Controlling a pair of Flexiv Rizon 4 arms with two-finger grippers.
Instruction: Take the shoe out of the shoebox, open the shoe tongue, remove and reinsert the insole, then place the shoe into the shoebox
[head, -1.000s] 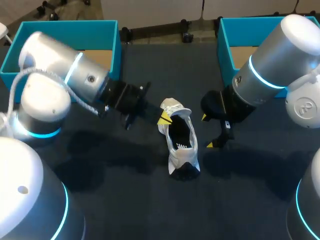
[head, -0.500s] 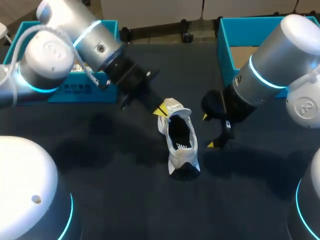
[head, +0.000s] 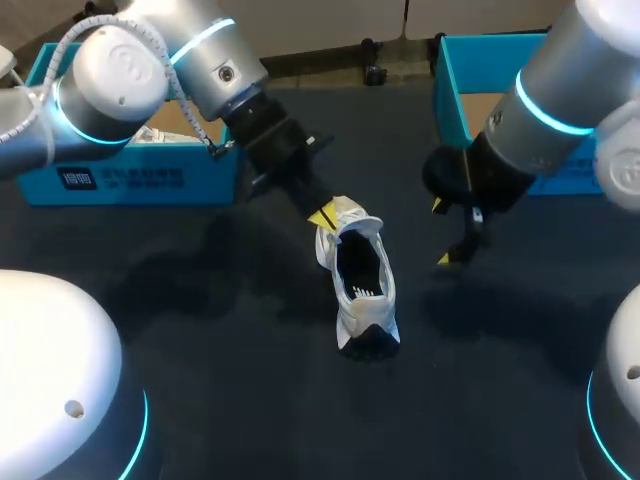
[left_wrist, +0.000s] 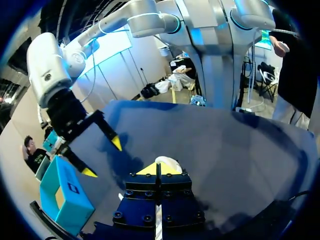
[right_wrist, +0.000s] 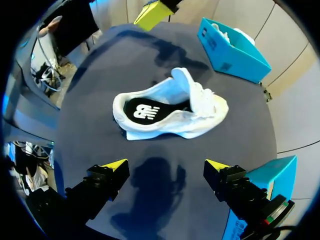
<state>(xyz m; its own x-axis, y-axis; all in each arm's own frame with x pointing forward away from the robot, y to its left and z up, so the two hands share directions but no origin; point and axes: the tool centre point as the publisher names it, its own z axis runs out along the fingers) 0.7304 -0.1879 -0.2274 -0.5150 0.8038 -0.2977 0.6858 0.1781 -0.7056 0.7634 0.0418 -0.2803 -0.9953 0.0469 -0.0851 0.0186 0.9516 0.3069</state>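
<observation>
A white shoe (head: 358, 285) with a black insole (head: 360, 268) stands on the dark table, its tongue (right_wrist: 183, 81) lifted. In the right wrist view the shoe (right_wrist: 170, 107) lies ahead of my open right gripper (right_wrist: 165, 167). My left gripper (head: 323, 215) is shut, its yellow tips together over the shoe's toe end; whether they touch it is unclear. In the left wrist view only a white bit of the shoe (left_wrist: 168, 162) shows past the left gripper (left_wrist: 157, 169). My right gripper (head: 440, 232) hangs open to the right of the shoe, with nothing between its fingers.
One blue shoebox (head: 130, 178) stands at the back left, under my left arm, with white paper inside. A second blue box (head: 455, 85) stands at the back right, behind my right arm. Bare dark table (head: 200, 330) lies in front of the shoe.
My left arm has swung toward the back, uncovering the left box, while its tips stayed by the shoe's toe. The right gripper has moved back and a little right.
</observation>
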